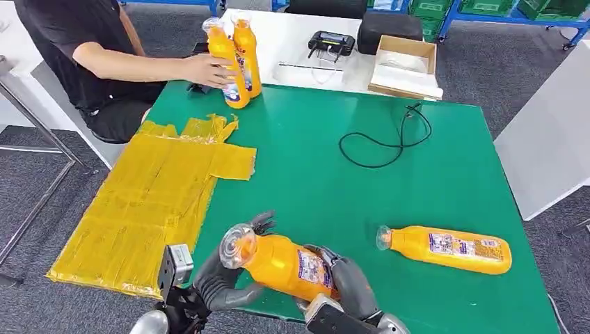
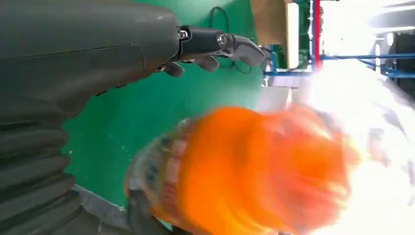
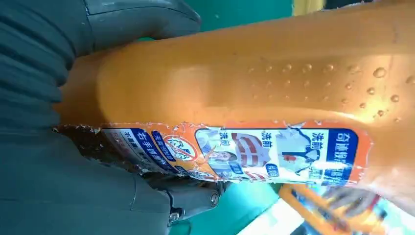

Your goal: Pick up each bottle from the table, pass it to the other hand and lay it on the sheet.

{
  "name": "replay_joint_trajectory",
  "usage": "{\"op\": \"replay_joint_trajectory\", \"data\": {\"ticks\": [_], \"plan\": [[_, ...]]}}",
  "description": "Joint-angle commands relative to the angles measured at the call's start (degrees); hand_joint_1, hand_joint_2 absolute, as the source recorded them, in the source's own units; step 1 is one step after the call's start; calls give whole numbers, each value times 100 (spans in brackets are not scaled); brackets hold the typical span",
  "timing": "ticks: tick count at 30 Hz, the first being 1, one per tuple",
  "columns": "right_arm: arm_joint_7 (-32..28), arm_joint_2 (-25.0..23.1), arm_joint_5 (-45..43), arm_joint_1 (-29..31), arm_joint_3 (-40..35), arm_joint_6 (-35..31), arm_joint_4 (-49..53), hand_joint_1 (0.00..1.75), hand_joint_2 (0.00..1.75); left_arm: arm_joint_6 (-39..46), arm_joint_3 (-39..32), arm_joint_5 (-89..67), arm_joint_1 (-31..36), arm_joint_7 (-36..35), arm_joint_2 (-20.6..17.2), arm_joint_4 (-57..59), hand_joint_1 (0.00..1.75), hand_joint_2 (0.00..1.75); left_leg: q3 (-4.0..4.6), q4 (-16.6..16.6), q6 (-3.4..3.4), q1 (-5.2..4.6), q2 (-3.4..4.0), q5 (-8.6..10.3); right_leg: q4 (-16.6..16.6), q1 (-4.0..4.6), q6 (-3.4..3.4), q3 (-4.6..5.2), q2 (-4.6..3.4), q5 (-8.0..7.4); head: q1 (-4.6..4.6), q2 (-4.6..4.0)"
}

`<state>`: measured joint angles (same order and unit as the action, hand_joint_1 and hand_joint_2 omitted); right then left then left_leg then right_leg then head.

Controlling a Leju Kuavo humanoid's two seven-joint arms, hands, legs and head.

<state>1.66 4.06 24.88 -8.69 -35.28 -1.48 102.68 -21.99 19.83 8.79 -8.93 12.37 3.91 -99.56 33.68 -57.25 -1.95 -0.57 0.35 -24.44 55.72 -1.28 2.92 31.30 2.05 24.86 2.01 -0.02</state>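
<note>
Orange plastic bottle with a clear cap and blue-and-white label (image 1: 282,264) getting held up over the near edge of the green table (image 1: 334,181), lying nearly level, cap end pointing toward the yellow sheet (image 1: 149,202). Being gripped round the base end by the right hand (image 1: 351,282), dark fingers (image 3: 193,198) and thick grey thumb (image 3: 142,19) closing tight on either side of the labelled body. Sitting under the neck end, the left hand (image 1: 222,275), fingers reaching nearly straight past the shoulder just below the cap; looking spread and loose in the left wrist view, fingers (image 2: 220,44) reaching out past the blurry orange shape, so can't tell if actually gripping yet. Lying on its side well off to the right on the green table, a second orange bottle (image 1: 445,248). Being held upright at the far table edge by a person's hand (image 1: 205,69), two more orange bottles (image 1: 236,62). Also hanging around: a looped black cable (image 1: 386,142) and an open cardboard box (image 1: 405,66).
</note>
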Motion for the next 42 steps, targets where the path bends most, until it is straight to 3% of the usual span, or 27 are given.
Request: {"op": "replay_joint_trajectory", "data": {"ticks": [1,5,6,29,30,31,37,42], "plan": [[-143,-398,356,685,-506,396,-1365,175,175,-78,335,-108,404,7,-13,18,0,175,-4,1,12,11,5,0,-6,10,-13,-4,-16,-3,0,0],[-158,-414,708,757,-690,590,-1236,175,175,-71,499,-485,450,230,-111,10,0,175,-1,-1,11,9,-2,0,-3,7,-11,-1,-14,-1,0,0],[-146,-432,875,764,-732,571,-1173,175,175,-16,506,-595,432,283,-104,26,175,175,1,-2,17,13,3,-2,-5,11,-17,0,-25,-2,-2,0],[-128,-334,997,494,-667,353,-1176,175,175,-198,374,-370,454,398,-32,105,175,175,-2,2,19,11,-10,-2,-9,9,-19,-6,-13,2,-2,0],[-49,-301,1158,481,-674,221,-1163,150,175,-174,348,-378,440,401,-18,83,175,175,-2,2,15,9,-9,-1,-8,6,-15,-4,-9,2,-2,0],[11,-274,1324,473,-675,95,-1156,0,175,-132,324,-411,434,399,-12,68,175,175,-2,1,19,12,-12,-1,-10,9,-19,-7,-11,2,-2,0],[298,-10,1366,5,-397,-660,-662,0,175,87,34,-697,252,518,-69,-139,175,175,1,-1,14,9,-15,-1,-6,7,-14,-3,-4,3,-2,0],[595,387,1353,-289,-494,-761,14,0,175,73,-53,-677,123,593,-77,-156,175,175,5,-6,19,10,-19,-8,-4,8,-19,-2,-9,10,0,0]]}}
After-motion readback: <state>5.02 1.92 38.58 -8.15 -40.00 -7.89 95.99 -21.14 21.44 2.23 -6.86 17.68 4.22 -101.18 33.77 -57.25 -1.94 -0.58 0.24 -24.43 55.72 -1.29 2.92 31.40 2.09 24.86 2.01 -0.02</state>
